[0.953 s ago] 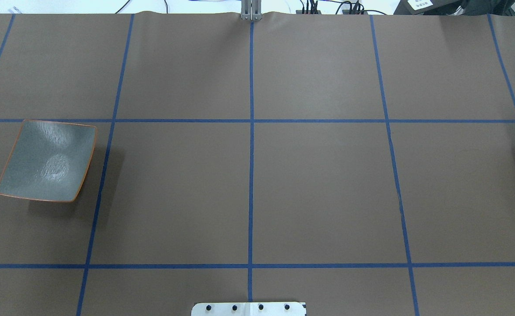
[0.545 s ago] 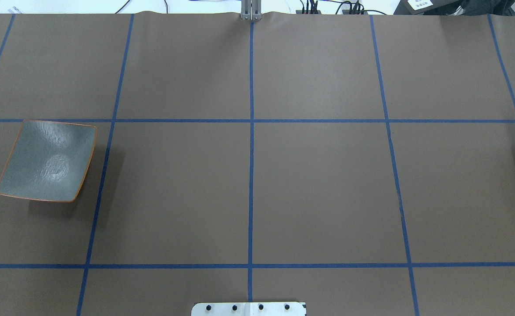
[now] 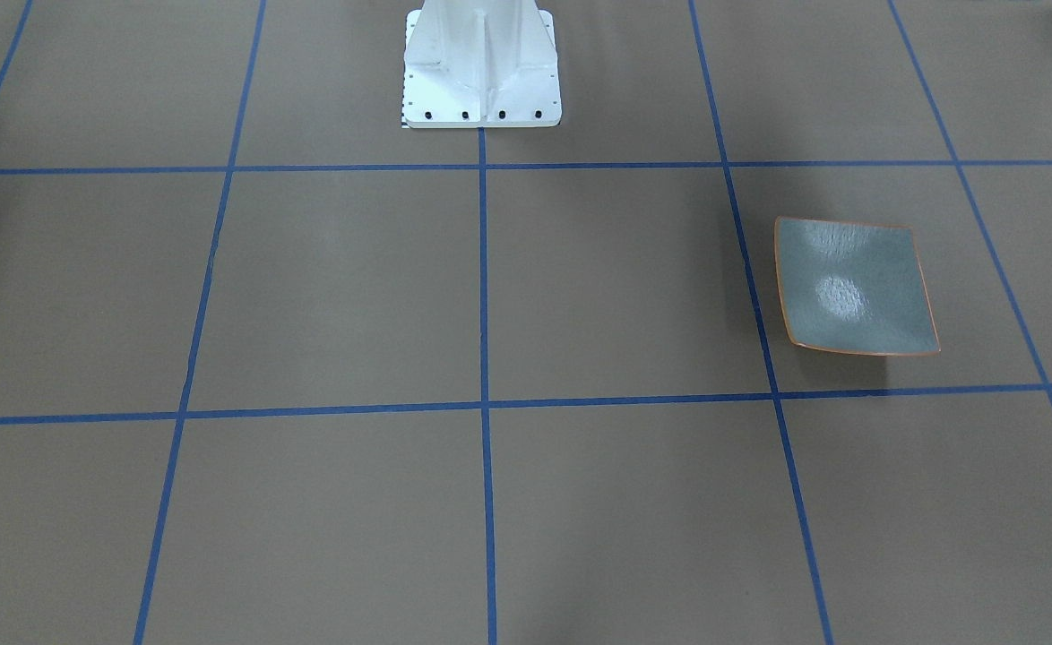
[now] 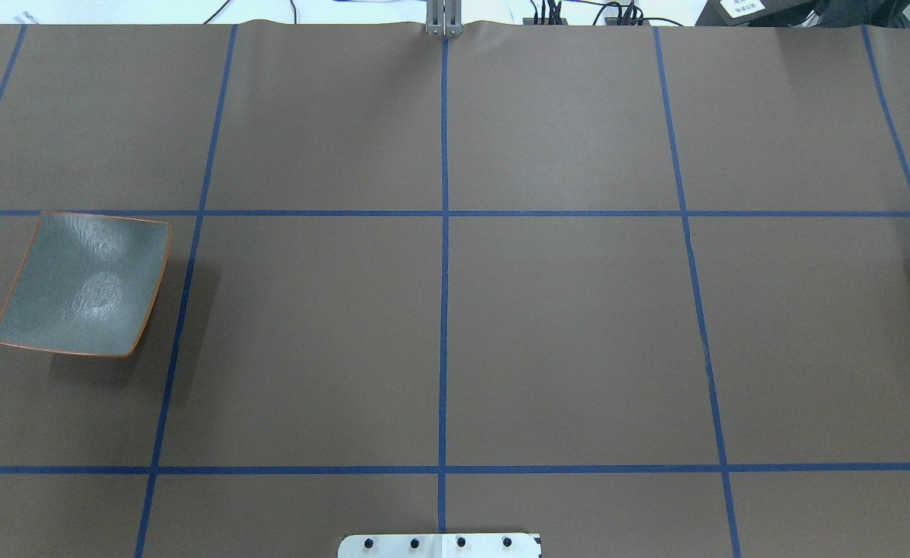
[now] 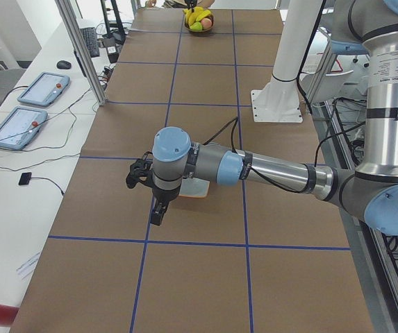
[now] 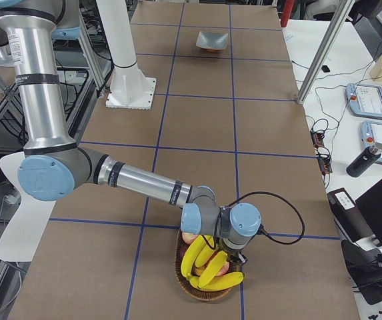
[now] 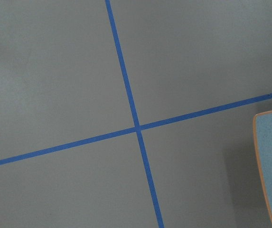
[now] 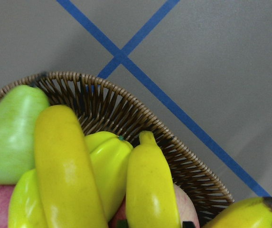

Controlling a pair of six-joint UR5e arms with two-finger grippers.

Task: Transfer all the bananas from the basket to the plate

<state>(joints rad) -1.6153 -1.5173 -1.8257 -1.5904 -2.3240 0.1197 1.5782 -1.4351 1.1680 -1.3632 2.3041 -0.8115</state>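
I see the bananas [image 6: 207, 267] piled in the basket [image 6: 204, 295] at the right end of the counter [image 4: 563, 325], next to a green pear [image 8: 10, 133]. Right gripper [image 6: 236, 253] hangs just over them; its fingers are partly apart and closing. Plate [image 4: 83, 283] sits at the left end, well apart from the basket. Left gripper [image 5: 157, 212] hovers just beside the plate, finger state unreadable.

The bananas [image 8: 64, 166] are seen to be smooth and glossy. The basket [image 8: 126, 109] is woven of rough wicker. The plate [image 4: 83, 283] is finely textured, with a glazed sheen. The table [image 4: 563, 325] is covered in matt brown paper.
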